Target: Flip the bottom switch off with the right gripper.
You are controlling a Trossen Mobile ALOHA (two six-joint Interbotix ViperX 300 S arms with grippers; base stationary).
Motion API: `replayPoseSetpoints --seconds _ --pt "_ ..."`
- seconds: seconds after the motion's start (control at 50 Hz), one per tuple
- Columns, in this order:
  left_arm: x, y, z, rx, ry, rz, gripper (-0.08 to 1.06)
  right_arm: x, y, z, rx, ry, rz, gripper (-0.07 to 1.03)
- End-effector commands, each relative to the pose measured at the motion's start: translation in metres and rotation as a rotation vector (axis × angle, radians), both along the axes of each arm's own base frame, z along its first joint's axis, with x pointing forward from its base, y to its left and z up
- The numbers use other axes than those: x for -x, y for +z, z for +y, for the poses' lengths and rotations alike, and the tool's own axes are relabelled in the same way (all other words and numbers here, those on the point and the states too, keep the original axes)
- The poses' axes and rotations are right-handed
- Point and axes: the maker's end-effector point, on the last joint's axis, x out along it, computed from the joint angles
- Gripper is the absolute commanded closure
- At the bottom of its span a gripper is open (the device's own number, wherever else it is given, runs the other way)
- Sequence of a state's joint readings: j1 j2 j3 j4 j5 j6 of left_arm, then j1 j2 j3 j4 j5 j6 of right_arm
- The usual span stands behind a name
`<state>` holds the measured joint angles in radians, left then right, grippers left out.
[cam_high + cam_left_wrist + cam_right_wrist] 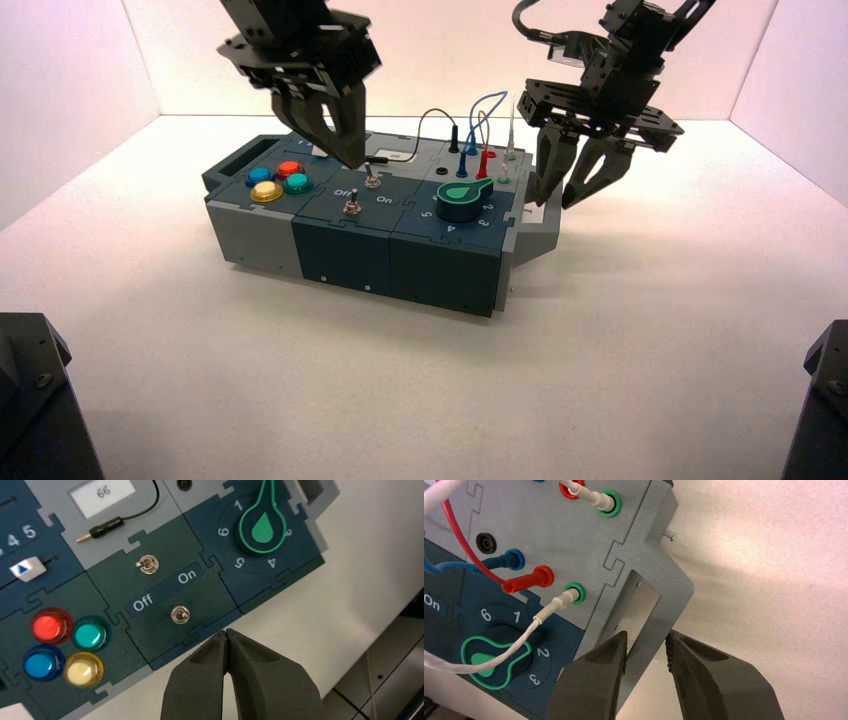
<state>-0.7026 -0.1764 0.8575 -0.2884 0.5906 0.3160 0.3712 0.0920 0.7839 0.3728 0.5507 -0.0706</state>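
Your right gripper (pixel 567 195) hangs beside the box's right-end handle (pixel 644 605), fingers parted and holding nothing. The bottom switch (pixel 180 614), between "Off" and "On" on the dark teal tile, sits well to its left

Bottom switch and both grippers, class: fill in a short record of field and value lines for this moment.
bottom switch: silver toggle between the Off and On labels, untouched
top switch: unlabelled twin farther back on the same tile
right gripper: open, astride the grey handle at the box's right end, away from the switch
left gripper: shut, tips over the box's front edge near the bottom switch
knob: green, right of the switches
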Motion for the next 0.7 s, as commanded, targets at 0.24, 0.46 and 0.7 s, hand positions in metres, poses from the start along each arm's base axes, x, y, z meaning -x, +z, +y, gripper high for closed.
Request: replayPoseSetpoints --seconds 0.24,0.46,0.7 --pt "-0.012 -0.011 -0.008 -0.017 -0.016 -0.011 1.00 -0.010 0.008 0.004 -0.005 0.027 -0.041 0.98" --pt "-0.019 -0.014 -0.014 -0.021 -0.016 -0.006 1.00 -0.010 0.008 0.004 -0.005 0.031 -0.044 0.98" --pt "-0.018 -0.023 -0.014 -0.043 -0.020 0.019 1.00 -0.009 0.008 0.003 -0.004 0.033 -0.041 0.98"
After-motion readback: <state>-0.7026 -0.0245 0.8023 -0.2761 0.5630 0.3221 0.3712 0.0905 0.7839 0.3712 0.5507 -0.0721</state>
